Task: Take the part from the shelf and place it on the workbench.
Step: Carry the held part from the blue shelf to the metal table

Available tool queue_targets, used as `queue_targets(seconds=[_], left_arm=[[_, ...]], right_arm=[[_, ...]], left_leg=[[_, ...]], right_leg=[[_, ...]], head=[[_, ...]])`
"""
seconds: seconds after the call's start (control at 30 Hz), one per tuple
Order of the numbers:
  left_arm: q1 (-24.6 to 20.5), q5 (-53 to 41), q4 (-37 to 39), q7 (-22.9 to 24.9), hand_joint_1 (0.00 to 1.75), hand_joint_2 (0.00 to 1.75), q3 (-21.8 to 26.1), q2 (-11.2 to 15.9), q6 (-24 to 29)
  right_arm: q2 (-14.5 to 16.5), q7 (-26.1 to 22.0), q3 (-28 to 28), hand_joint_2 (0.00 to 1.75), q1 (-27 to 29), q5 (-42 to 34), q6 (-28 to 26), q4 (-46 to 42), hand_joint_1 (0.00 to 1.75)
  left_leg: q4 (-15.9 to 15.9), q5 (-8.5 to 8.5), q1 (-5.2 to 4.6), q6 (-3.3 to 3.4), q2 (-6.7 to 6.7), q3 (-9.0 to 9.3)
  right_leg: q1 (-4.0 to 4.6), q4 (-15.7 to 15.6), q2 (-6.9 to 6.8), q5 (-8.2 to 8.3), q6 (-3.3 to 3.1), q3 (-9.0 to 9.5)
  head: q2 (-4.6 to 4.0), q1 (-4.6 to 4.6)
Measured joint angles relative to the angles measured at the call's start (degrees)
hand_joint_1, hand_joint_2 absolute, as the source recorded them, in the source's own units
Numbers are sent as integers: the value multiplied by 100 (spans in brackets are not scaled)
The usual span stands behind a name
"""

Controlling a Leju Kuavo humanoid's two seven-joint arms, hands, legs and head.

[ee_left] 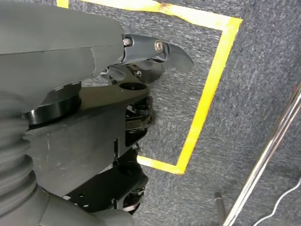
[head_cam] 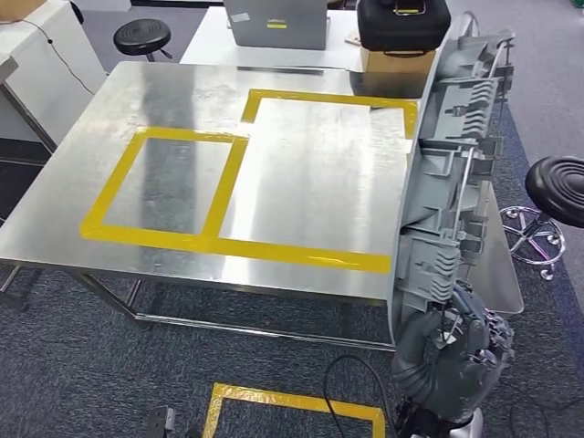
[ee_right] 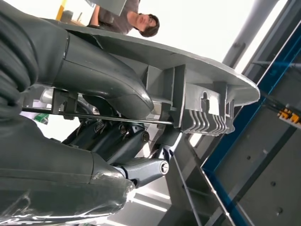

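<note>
Right hand [head_cam: 451, 351] fingers wrapped around grey part [head_cam: 447, 173] (held upright, beside workbench [head_cam: 172, 91] edge); left hand [ee_left: 106, 136] finger state indeterminate.

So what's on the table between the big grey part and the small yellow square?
Nothing stands there. In the head view, bare metal workbench inside the larger yellow tape outline separates the part from the small yellow square.

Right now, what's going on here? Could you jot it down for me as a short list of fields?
place: metal workbench marked with yellow tape rectangles
right hand: grips the lower end of a long grey plastic part
part's position: held upright at the workbench's right edge, not yet laid down
left hand: holds nothing, hanging over carpet
floor: yellow tape square
nearby: black stool, black case on a cardboard box, a person
</note>
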Motion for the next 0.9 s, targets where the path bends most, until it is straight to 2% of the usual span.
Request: queue_targets(seconds=[0.1,0.13,0.17,0.23,0.27,0.3,0.33,0.37,0.4,0.47,0.5,0.6,0.67,0.7,0.77,0.8,0.83,0.87,0.9], left_arm=[[5,1,0,2,0,175,1,-5,2],[4,1,0,1,0,175,2,-7,2],[0,1,0,1,0,175,2,-10,3],[-2,2,0,3,0,175,3,-14,10],[-1,3,0,7,0,175,3,-15,19],[0,5,0,11,0,175,4,-15,28],[0,7,0,16,0,175,5,-15,37],[0,7,0,19,0,175,6,-16,42],[0,7,0,20,0,175,7,-16,45],[-5,8,0,19,0,175,7,-17,39],[-6,9,0,14,0,175,7,-17,19],[-20,1,-1,-38,0,175,7,-18,-102],[-32,-17,-2,-50,0,175,7,-19,-92],[-32,-23,-2,-32,0,175,7,-19,-36],[-26,-27,-2,18,0,175,7,-17,98],[-23,-25,-2,37,0,175,8,-17,147],[-22,-19,-2,52,0,175,8,-17,179],[-23,-13,-2,72,0,175,9,-17,203],[-24,-7,-2,89,0,175,9,-17,223]], right_arm=[[-1,0,0,175,-3,2,-1,-1,175],[-1,-1,0,175,-5,2,-1,-1,175],[-2,-2,0,175,-6,3,-2,-1,175],[-4,-3,0,175,-7,5,-2,-1,175],[-4,-3,0,175,-7,5,-2,1,175],[-4,-3,0,175,-7,6,-2,3,175],[-4,-2,0,175,-7,7,-2,4,175],[-4,-2,0,175,-8,9,-2,5,175],[-4,-2,0,175,-9,11,-2,5,175],[-4,-3,1,175,-12,17,-2,5,175],[-4,-3,1,175,-13,20,-2,5,175],[-4,1,4,175,-13,24,-2,10,175],[-4,1,6,175,-14,28,-2,14,175],[-4,0,7,175,-15,35,-2,15,175],[-4,-1,7,175,-16,53,-2,17,175],[-4,-1,7,175,-16,60,-2,17,175],[-4,-1,7,175,-15,66,-2,18,175],[-4,0,7,175,-15,69,-2,19,175],[-4,0,7,175,-15,71,-2,19,175]], left_leg=[[-79,19,-2,90,-16,42],[-100,24,9,121,-19,64],[-120,26,21,150,-20,88],[-123,4,23,190,-20,124],[-123,-8,22,200,-20,139],[-122,-22,22,207,-21,156],[-121,-38,24,204,-26,177],[-119,-57,29,193,-34,206],[-115,-80,33,174,-43,236],[-87,-125,14,112,-58,267],[-80,-142,3,81,-61,266],[-92,-242,2,-15,-54,286],[158,-388,9,-76,-38,202],[451,-511,13,-97,-33,49],[1189,-797,15,-114,-31,-409],[1424,-826,14,-110,-31,-595],[1474,-737,14,-99,-31,-689],[1319,-543,13,-82,-31,-672],[1013,-293,12,-60,-30,-565]], right_leg=[[-1,-22,-12,-44,110,23],[-1,56,-18,-112,139,-2],[1,253,-23,-236,159,-83],[2,963,-29,-579,186,-409],[0,1304,-29,-692,198,-579],[-1,1493,-30,-706,210,-684],[-5,1458,-32,-607,221,-685],[-11,1202,-35,-417,228,-572],[-18,825,-39,-204,234,-393],[-19,170,-38,20,212,-54],[-16,27,-33,26,180,18],[-8,-26,-2,-106,32,54],[-22,-45,-13,-139,-40,155],[-26,-49,-30,-133,-65,208],[-19,-45,-47,-143,-92,268],[-14,-45,-39,-165,-97,286],[-11,-45,-30,-191,-94,307],[-10,-45,-20,-221,-86,336],[-9,-45,-12,-255,-73,374]], head=[[0,-3],[0,7],[0,19],[0,39],[0,40],[0,40],[1,42],[1,41],[1,44],[1,43],[1,36],[1,12],[0,-25],[0,-46],[0,-71],[0,-76],[0,-77],[0,-79],[0,-79]])
